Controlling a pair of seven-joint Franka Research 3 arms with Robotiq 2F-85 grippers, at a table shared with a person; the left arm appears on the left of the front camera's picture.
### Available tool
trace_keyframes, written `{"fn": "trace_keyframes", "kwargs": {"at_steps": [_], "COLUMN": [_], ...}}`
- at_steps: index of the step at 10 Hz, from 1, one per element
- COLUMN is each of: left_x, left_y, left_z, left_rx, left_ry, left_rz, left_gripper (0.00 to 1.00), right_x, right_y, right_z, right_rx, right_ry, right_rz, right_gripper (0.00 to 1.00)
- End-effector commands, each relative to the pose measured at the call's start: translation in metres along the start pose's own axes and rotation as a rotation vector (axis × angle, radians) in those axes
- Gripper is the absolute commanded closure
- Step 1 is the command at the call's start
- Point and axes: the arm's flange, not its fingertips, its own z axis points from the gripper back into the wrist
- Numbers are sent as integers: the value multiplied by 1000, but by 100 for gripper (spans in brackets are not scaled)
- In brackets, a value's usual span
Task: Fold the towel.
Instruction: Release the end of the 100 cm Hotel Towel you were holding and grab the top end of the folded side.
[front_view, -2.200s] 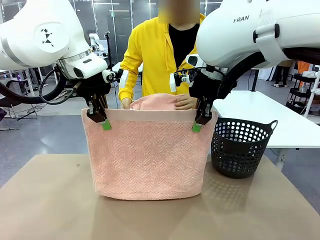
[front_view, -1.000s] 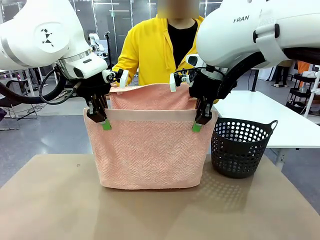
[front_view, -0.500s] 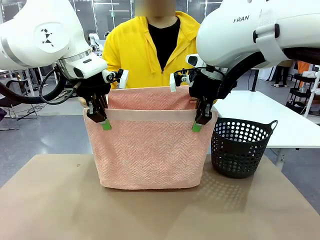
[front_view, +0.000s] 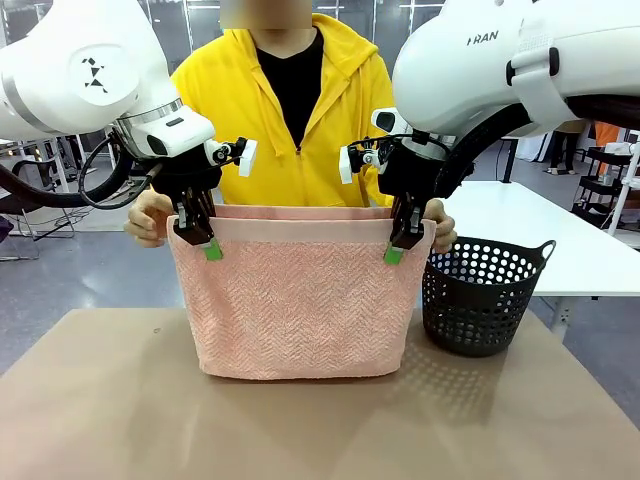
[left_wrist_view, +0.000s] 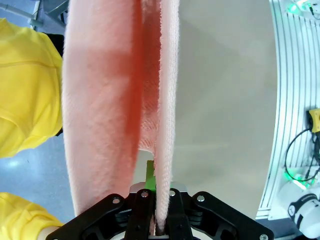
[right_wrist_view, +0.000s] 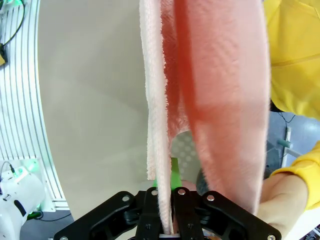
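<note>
Two layers of the pink towel (front_view: 300, 310) now hang face to face above the table (front_view: 90, 400).

**Grip state**
- Front layer: one upper corner is clamped in the left gripper (front_view: 212, 250) and the other in the right gripper (front_view: 394, 254). Both pincers are clenched on the fabric. Each wrist view shows the cloth edge running down between the fingers.
- Rear layer: the person holds it with the hand beside the left gripper (front_view: 150, 216) and the hand beside the right gripper (front_view: 438, 224). Each hand sits just outside its gripper.

**Change**
- A second ago the rear layer stood clearly higher than the front hem.
- Before that it was bunched in the person's hands, showing above the front hem.
- It has since been brought level, and only a thin strip shows above the front hem.
- Judgement: the first fold, in half, is nearly complete. What remains is to match the two top edges and lay the towel down.

**Orientation**
- The long axis runs horizontally from gripper to gripper, parallel to the table's near edge. The short axis hangs vertically.
- The hems face up and the folded edge faces down.
- The folded edge hangs above the table.

A black basket (front_view: 480, 295) stands near the towel's right side, apart from it.
</note>
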Motion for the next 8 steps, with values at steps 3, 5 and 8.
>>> {"fn": "trace_keyframes", "kwargs": {"at_steps": [3,5,8], "left_x": [0,0,0], "left_y": [2,2,2], "left_z": [1,1,1], "left_rx": [2,2,2], "left_ry": [-1,-1,-1], "left_rz": [-4,-4,-4], "left_gripper": [100,100,100], "right_x": [-1,-1,-1], "right_y": [-1,-1,-1], "right_z": [1,1,1], "right_rx": [-3,-3,-3], "right_ry": [3,3,3], "right_rz": [0,0,0], "right_gripper": [100,100,100]}}
